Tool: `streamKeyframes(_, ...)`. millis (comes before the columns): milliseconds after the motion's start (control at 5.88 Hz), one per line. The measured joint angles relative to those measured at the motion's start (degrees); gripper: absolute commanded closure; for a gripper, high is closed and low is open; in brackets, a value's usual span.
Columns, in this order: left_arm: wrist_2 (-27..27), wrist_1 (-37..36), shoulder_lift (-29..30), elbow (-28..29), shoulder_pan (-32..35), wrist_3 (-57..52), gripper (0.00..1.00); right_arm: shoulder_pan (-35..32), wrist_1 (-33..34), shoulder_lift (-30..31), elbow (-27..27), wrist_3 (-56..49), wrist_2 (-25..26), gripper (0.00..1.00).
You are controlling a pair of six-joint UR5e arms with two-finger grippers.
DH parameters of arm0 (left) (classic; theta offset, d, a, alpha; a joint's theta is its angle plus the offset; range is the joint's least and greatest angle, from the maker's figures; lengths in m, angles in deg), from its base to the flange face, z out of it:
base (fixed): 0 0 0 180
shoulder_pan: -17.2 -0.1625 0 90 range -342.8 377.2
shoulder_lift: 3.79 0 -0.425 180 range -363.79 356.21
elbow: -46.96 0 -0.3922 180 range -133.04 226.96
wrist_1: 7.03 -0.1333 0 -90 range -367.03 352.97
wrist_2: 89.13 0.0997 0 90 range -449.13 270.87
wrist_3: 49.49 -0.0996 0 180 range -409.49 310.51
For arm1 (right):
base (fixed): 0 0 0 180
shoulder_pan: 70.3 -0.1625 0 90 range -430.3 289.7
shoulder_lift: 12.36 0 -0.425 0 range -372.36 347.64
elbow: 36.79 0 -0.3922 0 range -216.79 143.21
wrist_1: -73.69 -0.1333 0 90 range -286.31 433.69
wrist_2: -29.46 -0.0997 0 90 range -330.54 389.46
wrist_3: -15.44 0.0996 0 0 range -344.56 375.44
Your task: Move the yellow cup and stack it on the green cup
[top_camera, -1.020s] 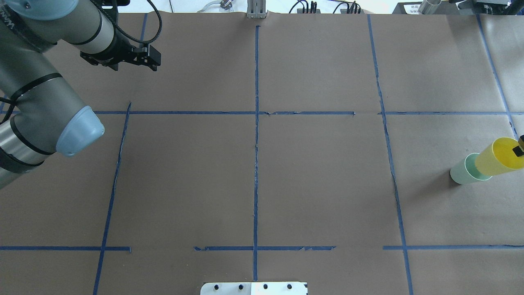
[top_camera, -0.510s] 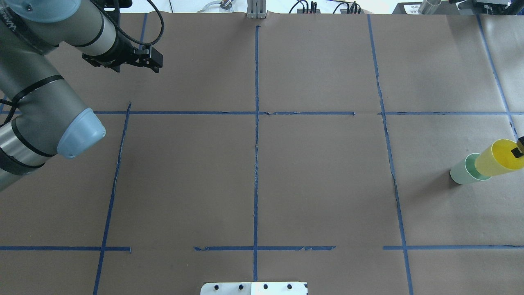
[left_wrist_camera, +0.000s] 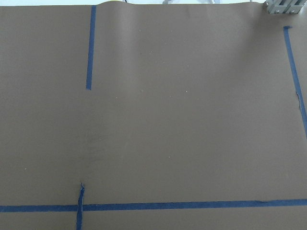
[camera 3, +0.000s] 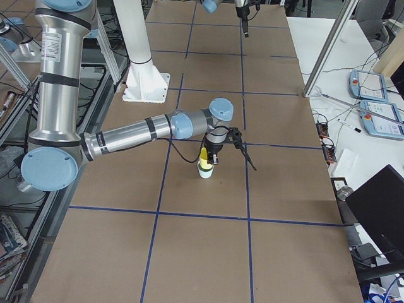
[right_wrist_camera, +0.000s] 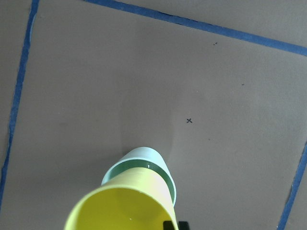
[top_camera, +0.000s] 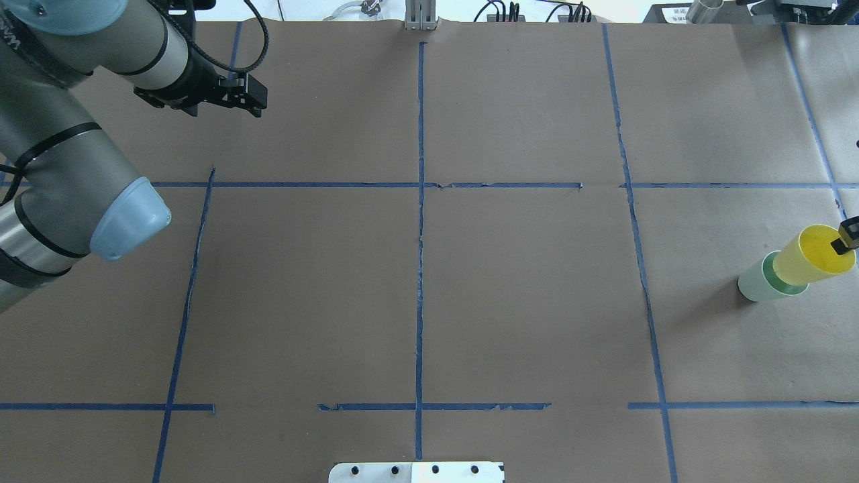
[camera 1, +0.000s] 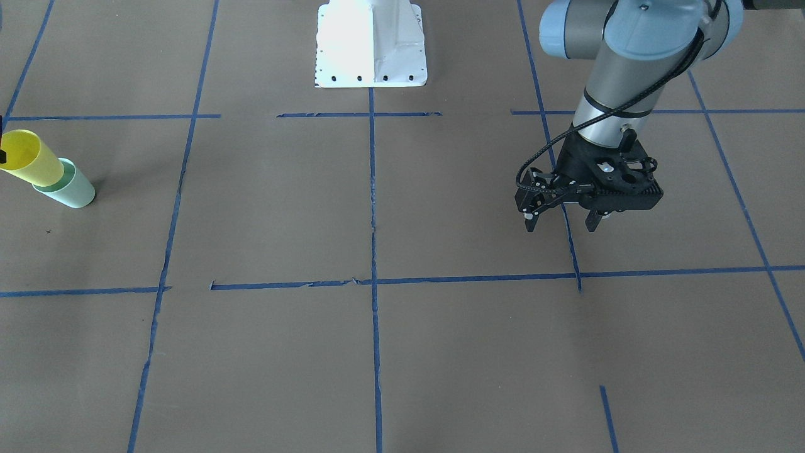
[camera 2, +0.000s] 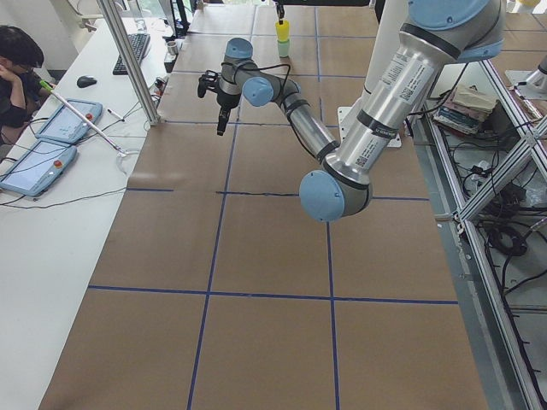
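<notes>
My right gripper pinches the yellow cup, nested in the green cup at the bench's three o'clock; my left gripper gapes wide.

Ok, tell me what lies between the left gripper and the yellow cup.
Between left gripper and yellow cup: only brown paper with blue tape lines, front-facing view.

Table: brown paper, blue tape grid; green cup standing on it.
</notes>
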Motion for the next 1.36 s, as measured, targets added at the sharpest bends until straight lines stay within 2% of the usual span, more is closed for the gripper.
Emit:
streamKeyframes(170, 0.00, -0.01, 0.00, -0.04, -0.01, 0.00, 0.00, 0.36, 0.00, -0.03, 0.04, 0.01, 0.02, 0.01)
streamKeyframes(850, -0.82, -0.13, -0.54, -0.26, -0.04, -0.61, 0.00, 1.93, 0.02, 0.12, 0.66, -0.31, -0.09, 0.00)
streamKeyframes(1020, -2.49, -0.38, -1.90, -0.41, 0.31, -4.01, 0.00, -0.01, 0.01, 0.95, 0.67, -1.34, -0.02, 0.00)
streamKeyframes(1190, -4.97, -1.18, -4.09, -0.20, 2.53, -12.73, 0.00, -3.77, 0.05, 2.68, 0.66, -4.57, -0.05, 0.00)
streamKeyframes(1361, -9.63, -2.83, -6.42, 1.04, 7.30, -23.58, 0.00, -8.75, 0.19, 5.37, 0.62, -9.20, -0.21, 0.00)
